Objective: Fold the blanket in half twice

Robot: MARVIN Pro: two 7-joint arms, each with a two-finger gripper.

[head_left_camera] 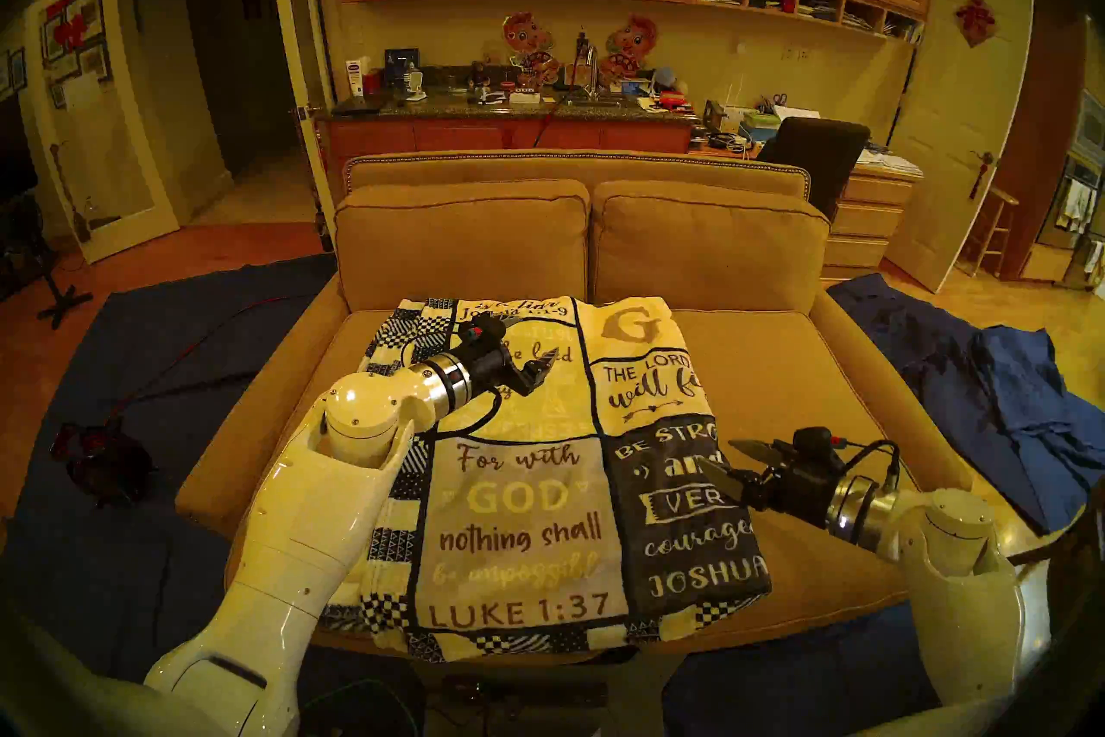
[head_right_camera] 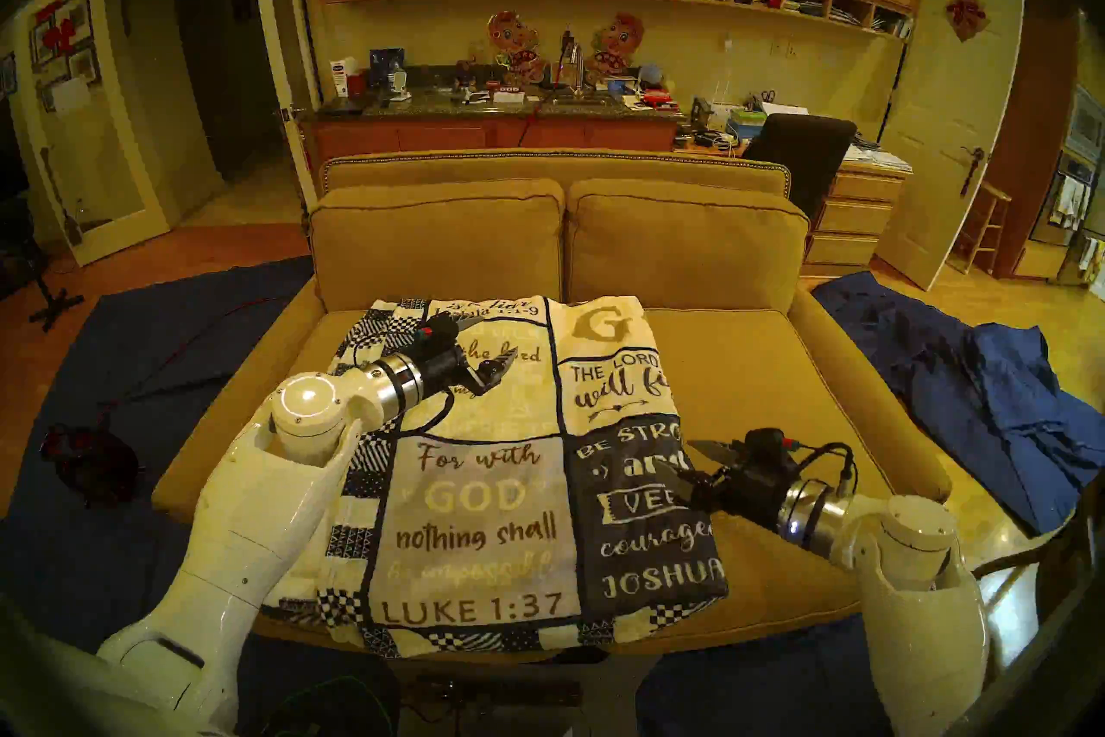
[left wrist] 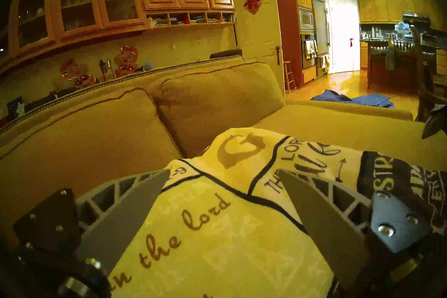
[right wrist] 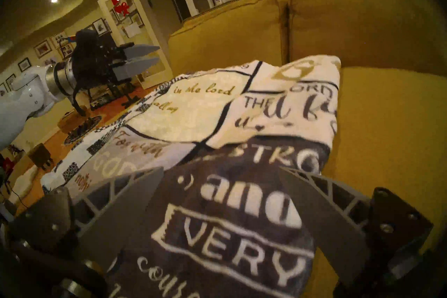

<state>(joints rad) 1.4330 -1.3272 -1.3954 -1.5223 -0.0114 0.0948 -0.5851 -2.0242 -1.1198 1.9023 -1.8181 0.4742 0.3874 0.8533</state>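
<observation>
The blanket (head_left_camera: 538,472) lay folded on the sofa (head_left_camera: 837,389) seat, printed side up, its near edge hanging over the seat front. The left gripper (head_left_camera: 529,344) hovered above the far panels and the right gripper (head_left_camera: 726,463) by the right-hand fold, both with jaws apart and empty. A pinch taking only the top layer would probably split the fold. How many layers lay beneath was hidden; the right-hand verse panels were cut off at the fold.
</observation>
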